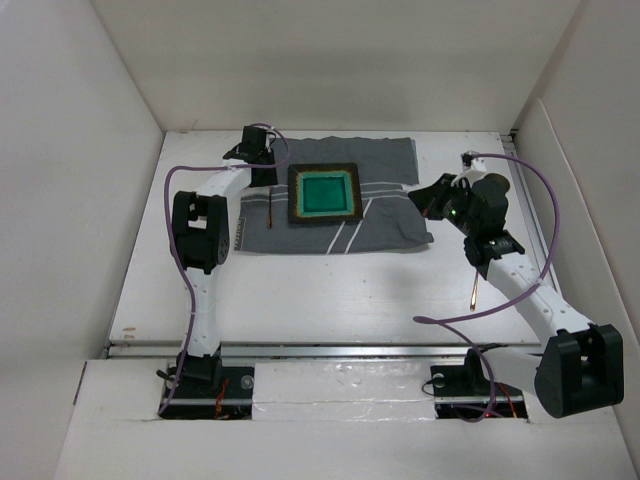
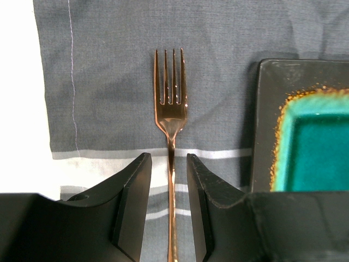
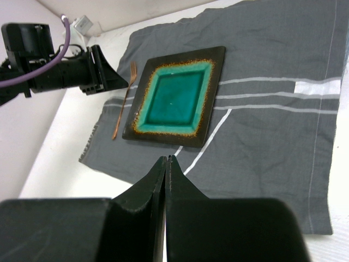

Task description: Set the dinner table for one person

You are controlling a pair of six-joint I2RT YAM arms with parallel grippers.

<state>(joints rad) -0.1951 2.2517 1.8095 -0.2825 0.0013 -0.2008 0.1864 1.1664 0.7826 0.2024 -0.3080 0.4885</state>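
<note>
We're looking at the dinner table [image 1: 330, 290]: flat white top filling the cell floor, boxed in by white wall panels [image 1: 60, 150] on left, back and right, arm bases at the near edge. Grey striped cloth [image 1: 385, 225] lies on the far half, its back edge close to the rear wall, w/ wrinkles at the near right corner. Square dark plate [image 1: 323, 195] w/ teal centre sits on the cloth, roughly mid-cloth. Copper fork [image 2: 170, 109] lies flat on the cloth just left of the plate, apart from it, tines pointing to the far side. L gripper [image 2: 169, 164] is low over the fork handle, fingers narrowly parted and straddling it; we see a gap each side in the left wrist view, so no grip. R gripper [image 3: 165, 161] hangs above the cloth's right end, off the plate, fingers pressed together w/ nothing between them. A 2nd thin copper utensil [image 1: 474, 292] lies on the bare top beside the R forearm, well apart from the cloth; type we can't tell. Edges: cloth's left hem ends just left of the fork, white top beyond it up to the left wall. Open room: a broad band of white top between the cloth's near edge and the bases, plus a strip right of the cloth where the R arm reaches in.
</note>
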